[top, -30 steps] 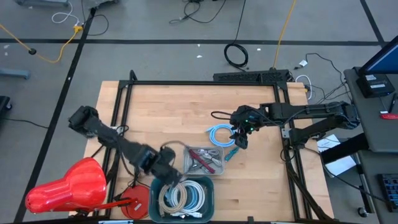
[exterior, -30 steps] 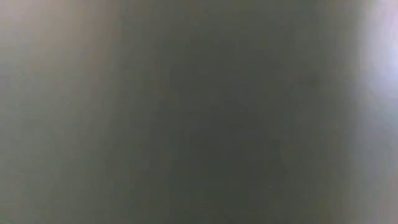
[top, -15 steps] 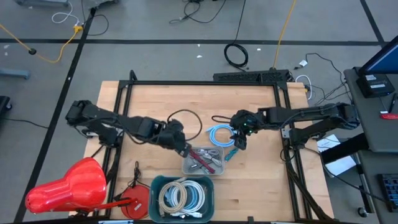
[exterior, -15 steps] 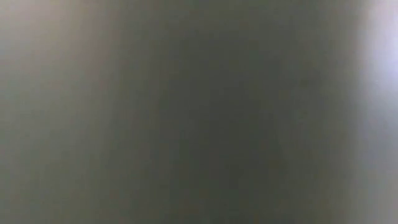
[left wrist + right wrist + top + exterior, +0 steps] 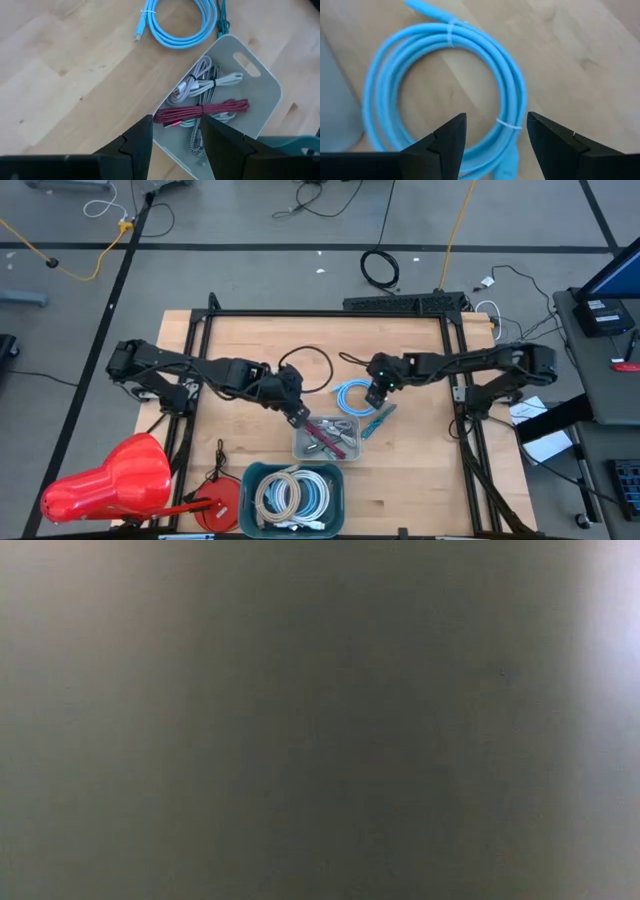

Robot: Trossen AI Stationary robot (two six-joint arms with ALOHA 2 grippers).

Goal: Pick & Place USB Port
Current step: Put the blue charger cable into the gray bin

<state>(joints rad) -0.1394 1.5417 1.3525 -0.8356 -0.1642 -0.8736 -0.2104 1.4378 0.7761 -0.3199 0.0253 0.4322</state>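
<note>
left gripper (image 5: pixel 297 418): at the far left corner of the tray (image 5: pixel 260 95), fingers apart at a medium gap, holding nothing; wrist view looks down past them at the red cable (image 5: pixel 202 111) in the tray.
right gripper (image 5: pixel 373 395): over the right side of the blue coil (image 5: pixel 353 397), fingers half open, nothing between them; wrist view shows the coil's ring directly below.
blue coil: flat on the table (image 5: pixel 240 350), just right of and beyond the tray, tied with small white bands, one plug end sticking out. Touches no finger.
tray: pale, with handle slot, mid table toward the near side. Holds the red cable bundle plus white/grey cables (image 5: pixel 207 80).
teal cable (image 5: pixel 377 421): short piece on the table, between the coil and the tray's right corner.
bin (image 5: pixel 292 498): teal, near edge, just near of the tray, full of coiled white cables.
black loop (image 5: pixel 312 370): thin cable trailing by the left arm, far side of the tray.
red object (image 5: pixel 105 478): off the table's near left corner, not in play.
low view: blank grey, tells nothing.
progress: early to mid, judged. Some cables sit sorted in the tray; blue coil and teal cable lie loose on the table. No grasp made.
left to do: likely drop the right gripper on the coil, pinch, lift, carry to the tray or bin. Which container is the target, cannot tell.
</note>
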